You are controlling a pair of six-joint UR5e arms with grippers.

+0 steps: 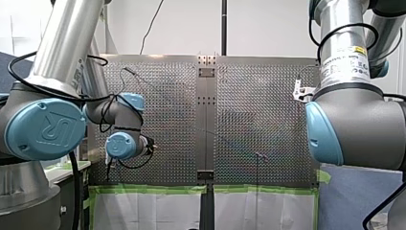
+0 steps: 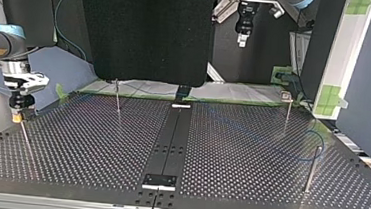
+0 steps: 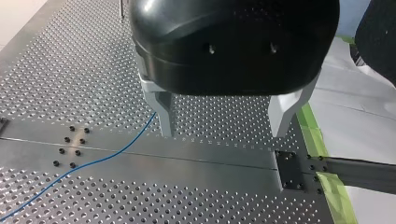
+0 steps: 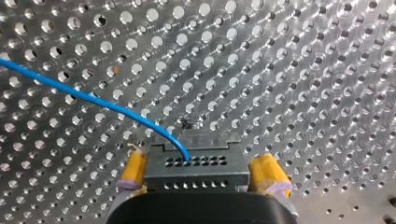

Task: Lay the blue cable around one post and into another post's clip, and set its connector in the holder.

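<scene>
Connector (image 4: 196, 163) of the blue cable (image 4: 93, 99) sits clamped between the yellow pads of my right gripper (image 2: 17, 114), over the perforated counter (image 4: 303, 93) near its left edge in the top view, just above a thin post (image 2: 26, 139). My left gripper (image 3: 223, 133) hangs with fingers spread wide above the counter's plain centre strip (image 3: 187, 154), near the green-taped edge (image 3: 313, 135). The cable lies on the counter beside one finger.

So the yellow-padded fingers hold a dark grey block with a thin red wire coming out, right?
Not quite: the wire is blue, not red. The right wrist view shows the thin blue cable running out of the dark grey connector block held between the yellow-padded fingers of my right gripper.
</scene>
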